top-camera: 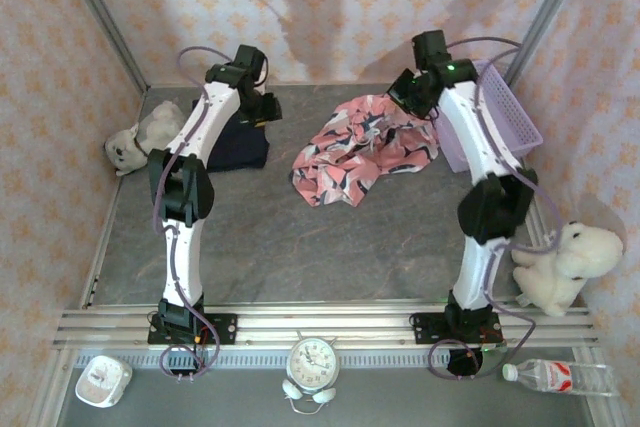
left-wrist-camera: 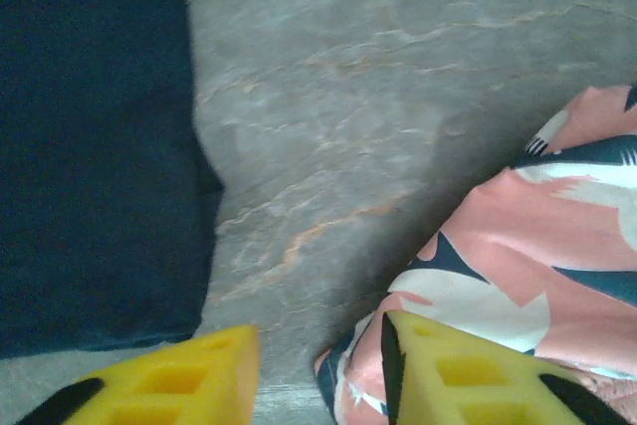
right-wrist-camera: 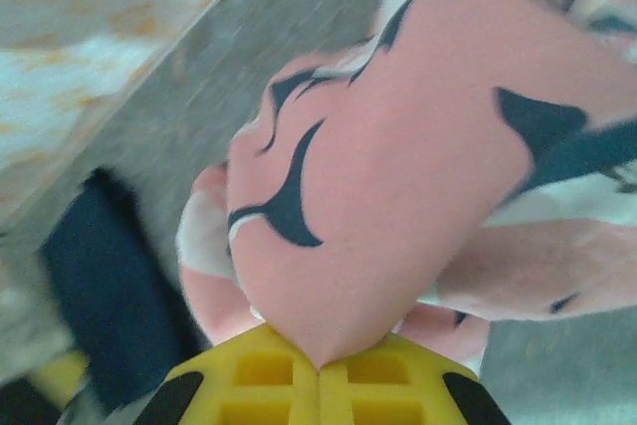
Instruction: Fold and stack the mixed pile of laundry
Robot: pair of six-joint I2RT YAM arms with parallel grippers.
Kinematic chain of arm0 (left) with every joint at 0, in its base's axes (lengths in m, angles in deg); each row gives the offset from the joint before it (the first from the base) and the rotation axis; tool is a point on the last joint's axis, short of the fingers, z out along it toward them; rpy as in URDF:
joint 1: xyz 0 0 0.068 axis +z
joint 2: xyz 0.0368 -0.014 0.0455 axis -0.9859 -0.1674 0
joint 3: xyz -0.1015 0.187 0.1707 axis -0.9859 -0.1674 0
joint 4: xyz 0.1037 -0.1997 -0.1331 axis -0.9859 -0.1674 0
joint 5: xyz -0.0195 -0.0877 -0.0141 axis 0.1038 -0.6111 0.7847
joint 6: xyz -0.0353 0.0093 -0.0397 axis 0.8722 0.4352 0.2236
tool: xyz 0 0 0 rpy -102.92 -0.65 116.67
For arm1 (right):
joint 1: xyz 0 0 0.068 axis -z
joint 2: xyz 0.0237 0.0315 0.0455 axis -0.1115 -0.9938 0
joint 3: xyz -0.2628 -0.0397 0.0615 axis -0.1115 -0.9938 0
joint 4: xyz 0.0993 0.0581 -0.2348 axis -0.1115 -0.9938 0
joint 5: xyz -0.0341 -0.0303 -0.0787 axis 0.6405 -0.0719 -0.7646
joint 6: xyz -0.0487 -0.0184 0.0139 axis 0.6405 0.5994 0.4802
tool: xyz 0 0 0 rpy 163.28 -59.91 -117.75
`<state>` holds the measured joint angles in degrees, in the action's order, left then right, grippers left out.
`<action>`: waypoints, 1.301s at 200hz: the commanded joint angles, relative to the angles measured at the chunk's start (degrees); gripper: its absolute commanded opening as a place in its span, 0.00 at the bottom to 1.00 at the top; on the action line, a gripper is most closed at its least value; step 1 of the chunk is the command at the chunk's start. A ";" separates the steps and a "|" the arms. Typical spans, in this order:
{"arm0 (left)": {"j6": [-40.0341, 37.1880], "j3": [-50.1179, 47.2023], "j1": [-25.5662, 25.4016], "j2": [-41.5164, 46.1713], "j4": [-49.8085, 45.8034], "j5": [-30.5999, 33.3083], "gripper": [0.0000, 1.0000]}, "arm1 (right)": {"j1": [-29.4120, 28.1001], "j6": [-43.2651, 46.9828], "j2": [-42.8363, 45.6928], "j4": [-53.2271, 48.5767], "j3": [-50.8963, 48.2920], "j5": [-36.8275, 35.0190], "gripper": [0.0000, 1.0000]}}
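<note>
Right gripper [right-wrist-camera: 318, 373] pinches the salmon-pink garment [top-camera: 360, 152] beside the lavender basket [top-camera: 500, 112], while the left gripper [left-wrist-camera: 318, 385] hangs empty.

The right gripper's yellow fingers [right-wrist-camera: 393, 385] are pressed together on a fold of the salmon-pink garment, at the edge nearest the basket. The rest of that garment lies crumpled on the grey table [top-camera: 330, 247], spreading away from the basket toward the left arm. The dark navy garment [top-camera: 235, 147] lies flat on the far side of the pink one from the basket, well apart from it. The left gripper's jaws stand partly open over the strip of bare table between the two garments. They hold nothing, and both fingers are well clear of the pink garment.
</note>
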<state>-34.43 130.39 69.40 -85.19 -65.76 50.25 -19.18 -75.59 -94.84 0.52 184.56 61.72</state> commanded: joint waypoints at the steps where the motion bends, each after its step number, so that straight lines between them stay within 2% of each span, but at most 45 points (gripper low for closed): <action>1: 1.06 1.62 -3.02 2.36 1.49 -4.28 0.58 | -2.04 -6.04 6.58 -1.25 -14.70 7.36 0.00; 20: 1.30 1.15 -4.39 2.18 1.29 -6.53 0.66 | -2.30 -8.39 11.39 3.25 -28.37 8.98 0.01; 36: 2.71 -0.30 -6.44 2.11 0.90 -7.58 0.70 | -1.35 -7.60 13.12 5.97 -34.95 9.47 0.19; 50: 4.74 -2.91 -8.95 2.77 1.56 -8.01 0.71 | -0.71 -5.05 13.84 4.71 -36.56 4.33 0.41; 75: 10.40 -10.94 -13.63 5.04 5.87 -6.31 0.71 | -0.38 0.19 14.72 4.66 -37.82 -0.54 0.57; 98: 19.87 -19.68 -15.92 7.21 10.81 -3.64 0.72 | -0.39 2.08 15.42 7.56 -40.56 2.28 0.63; 112: 24.24 -25.15 -16.58 8.70 15.84 -3.05 0.72 | -0.35 1.50 16.49 12.35 -45.13 3.32 0.72; 123: 27.37 -28.53 -16.64 9.17 19.31 -1.84 0.73 | -0.41 0.66 16.70 16.99 -49.17 5.08 0.74; 151: 30.10 -28.89 -16.57 6.61 21.93 2.55 0.72 | -0.39 -0.74 13.91 26.30 -55.75 6.00 0.76; 183: 30.12 -24.60 -16.48 4.44 21.69 4.37 0.72 | -0.30 -0.28 8.74 29.59 -55.81 1.32 0.72; 190: 29.72 -23.38 -16.55 4.49 21.35 4.15 0.73 | -0.24 0.18 7.50 28.77 -54.81 0.06 0.64; 204: 28.29 -20.46 -16.44 4.47 19.40 4.10 0.72 | -0.20 0.52 5.70 26.48 -52.61 -2.47 0.31; 214: 26.66 -17.52 -16.39 4.16 17.29 4.15 0.73 | -0.06 0.77 5.22 25.83 -51.62 -2.75 0.18; 235: 24.05 -12.87 -16.37 2.26 14.23 4.85 0.73 | 0.03 1.05 5.97 25.63 -50.43 -2.48 0.07; 260: 24.48 -7.06 -16.37 -4.23 12.27 2.07 0.71 | 0.03 0.96 6.97 24.79 -49.75 -2.32 0.04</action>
<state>-8.40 119.02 52.72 -83.07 -48.69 52.83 -19.20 -74.89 -88.70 25.24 133.13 61.81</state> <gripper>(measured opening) 0.722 0.061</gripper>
